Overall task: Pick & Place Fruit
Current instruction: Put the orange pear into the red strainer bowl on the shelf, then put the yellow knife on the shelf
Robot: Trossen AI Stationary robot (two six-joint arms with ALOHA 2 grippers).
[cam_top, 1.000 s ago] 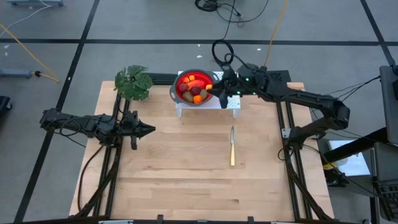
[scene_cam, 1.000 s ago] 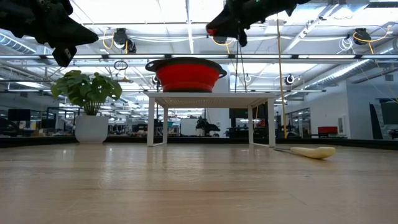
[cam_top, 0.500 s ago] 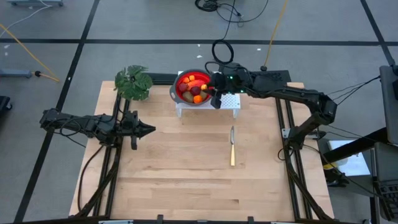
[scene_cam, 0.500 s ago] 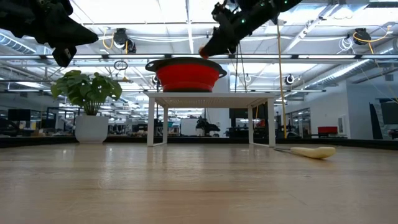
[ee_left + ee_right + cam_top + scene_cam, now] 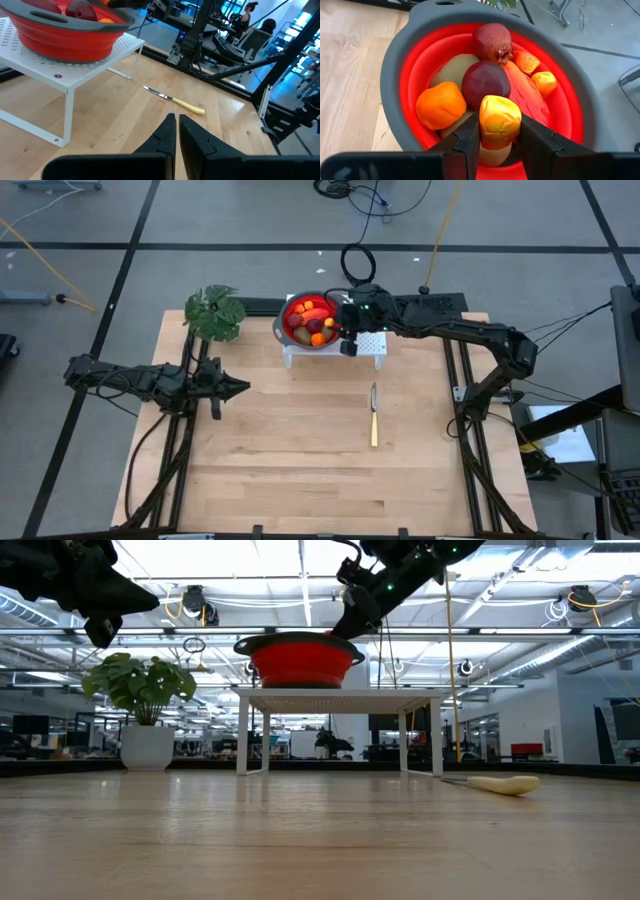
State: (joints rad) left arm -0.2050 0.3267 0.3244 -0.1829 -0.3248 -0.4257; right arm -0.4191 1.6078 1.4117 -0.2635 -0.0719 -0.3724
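Now | right gripper (image 5: 499, 131) fingers clamp yellow fruit (image 5: 499, 120) | above red bowl (image 5: 400, 80)

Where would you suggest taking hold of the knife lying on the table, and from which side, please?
Probably by the pale handle of the knife, coming straight down from above. It lies flat on the bare table, handle toward the near edge, so the fingers could close across its narrow width.
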